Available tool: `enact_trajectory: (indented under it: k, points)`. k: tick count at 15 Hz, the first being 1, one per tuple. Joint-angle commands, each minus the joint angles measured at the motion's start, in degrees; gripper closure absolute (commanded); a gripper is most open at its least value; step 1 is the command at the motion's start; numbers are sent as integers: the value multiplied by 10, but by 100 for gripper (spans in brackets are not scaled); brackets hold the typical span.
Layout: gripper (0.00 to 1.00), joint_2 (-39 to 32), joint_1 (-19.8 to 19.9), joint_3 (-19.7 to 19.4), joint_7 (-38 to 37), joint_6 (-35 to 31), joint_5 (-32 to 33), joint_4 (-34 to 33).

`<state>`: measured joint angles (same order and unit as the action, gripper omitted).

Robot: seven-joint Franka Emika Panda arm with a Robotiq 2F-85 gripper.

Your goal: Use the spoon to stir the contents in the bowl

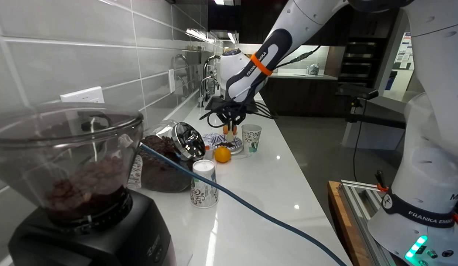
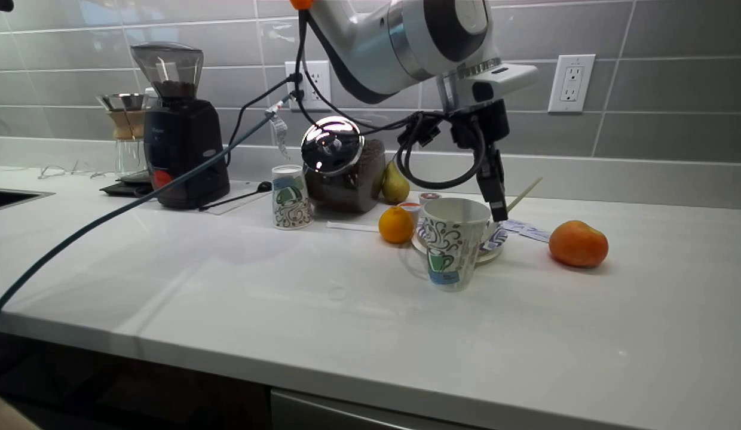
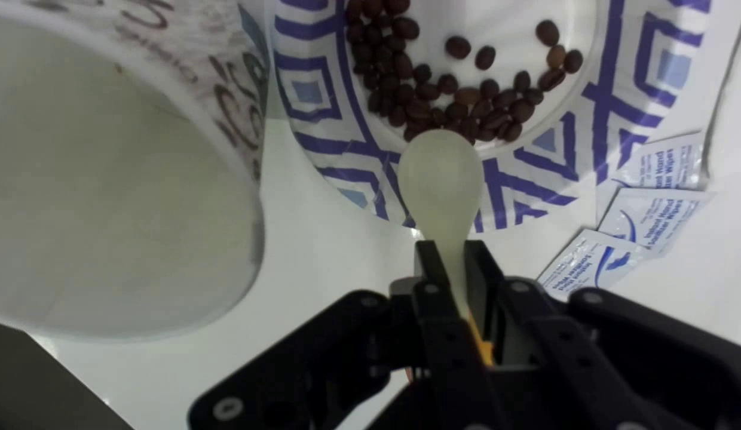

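Wrist view: cup [image 3: 125,185] left of the bowl [image 3: 320,107], wipes [image 3: 651,218] right; bowl and beans [image 3: 418,108] lie just beyond the gripper [image 3: 454,255], which pinches the spoon [image 3: 442,179], its head over the bowl's rim.

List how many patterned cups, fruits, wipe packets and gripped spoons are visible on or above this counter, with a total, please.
Patterned cups: 2 (upright cup, upside-down cup)
Fruits: 3 (pear, orange, red-orange fruit)
Wipe packets: 3
Gripped spoon: 1
Total: 9

Orange-banded white arm [image 1: 306,17], black fingers [image 3: 484,276]
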<state>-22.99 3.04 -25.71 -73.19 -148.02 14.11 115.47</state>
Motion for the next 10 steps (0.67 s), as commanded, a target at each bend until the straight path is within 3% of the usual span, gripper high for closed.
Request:
enact_trajectory:
  k: [1,10]
  points:
    - [96,-4,-21,-13,-57,-6,43,1]
    - [96,-34,-40,-21,-124,-43,111,-11]
